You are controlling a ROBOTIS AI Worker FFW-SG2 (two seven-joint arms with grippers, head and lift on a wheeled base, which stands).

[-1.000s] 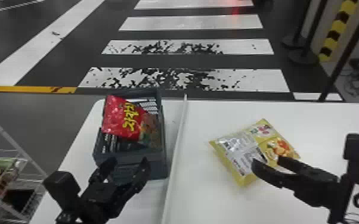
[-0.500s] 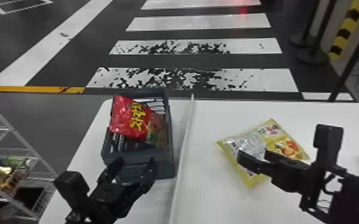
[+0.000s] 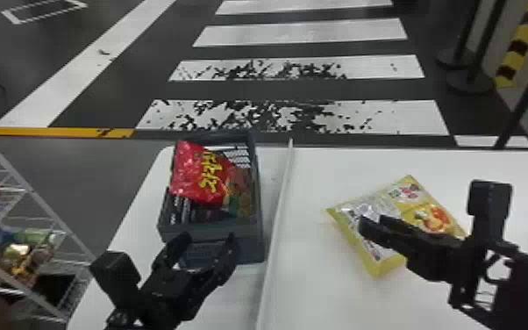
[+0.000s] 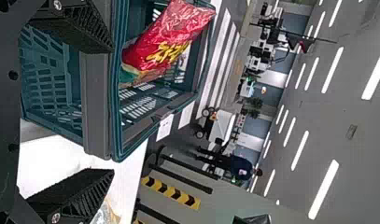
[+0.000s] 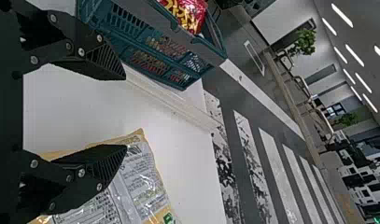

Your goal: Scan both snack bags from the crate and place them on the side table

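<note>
In the head view, my left gripper (image 3: 208, 242) stands open at the near end of the dark crate (image 3: 212, 230). The red snack bag (image 3: 197, 175) leans inside that crate. My right gripper (image 3: 377, 229) is open over the left part of the yellow snack bag (image 3: 412, 206), which lies on the white table (image 3: 320, 303). In the left wrist view, the crate wall (image 4: 98, 102) passes between the fingers of my left gripper (image 4: 113, 109), with the red bag (image 4: 166, 44) beyond. The right wrist view has my right gripper (image 5: 125, 112) with the yellow bag (image 5: 145, 186) beside its lower finger.
A white raised strip (image 3: 278, 219) divides the tabletop between crate and yellow bag. Left of the table stands a wire rack (image 3: 35, 197) holding packaged goods. Posts with round bases (image 3: 469, 83) rise from the floor behind, at the right.
My right gripper has shifted left over the yellow bag, mostly in the first half second. The whole head view has swung slightly, moving the scene right. The left gripper stays nearly fixed relative to the crate.
</note>
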